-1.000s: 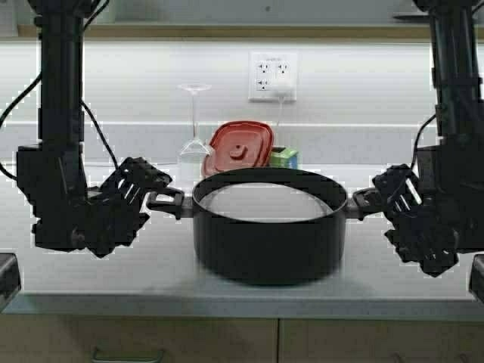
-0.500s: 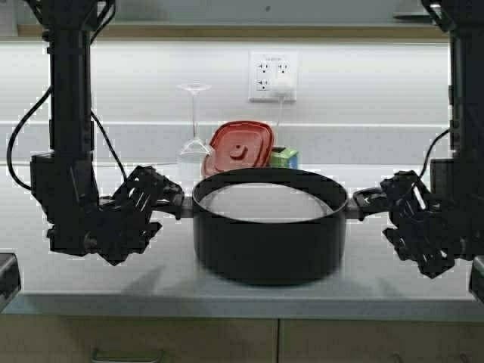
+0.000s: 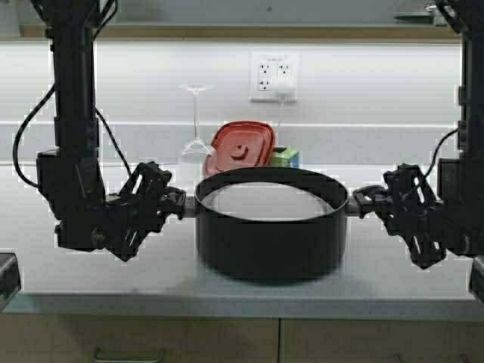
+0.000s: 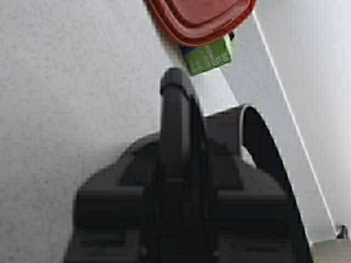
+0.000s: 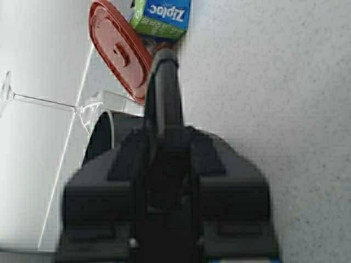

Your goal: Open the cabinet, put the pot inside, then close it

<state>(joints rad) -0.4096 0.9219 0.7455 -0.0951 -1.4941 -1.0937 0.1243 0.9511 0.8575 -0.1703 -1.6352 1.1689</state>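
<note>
The wide black pot (image 3: pixel 272 234) with its pale inside stands on the grey counter, in the middle of the high view. My left gripper (image 3: pixel 175 204) is at its left side handle and is closing on it. In the left wrist view that handle (image 4: pixel 175 109) rises between the jaws of the left gripper (image 4: pixel 178 164), with the pot's rim (image 4: pixel 263 137) beside it. My right gripper (image 3: pixel 370 203) is shut on the right side handle (image 5: pixel 164 87), which is clamped in the right gripper (image 5: pixel 167 159). The cabinet is partly in view.
Behind the pot stand an upturned wine glass (image 3: pixel 194 128), a red plastic lid (image 3: pixel 240 147) leaning on the wall and a green box (image 3: pixel 285 157). A wall outlet (image 3: pixel 273 76) is above them. The counter's front edge (image 3: pixel 242 306) runs below the pot, over wood fronts.
The left arm has come down and both arms have swung inward. The left gripper has slid over the pot's left handle and the right gripper has tilted onto the right handle. The pot has barely shifted.
</note>
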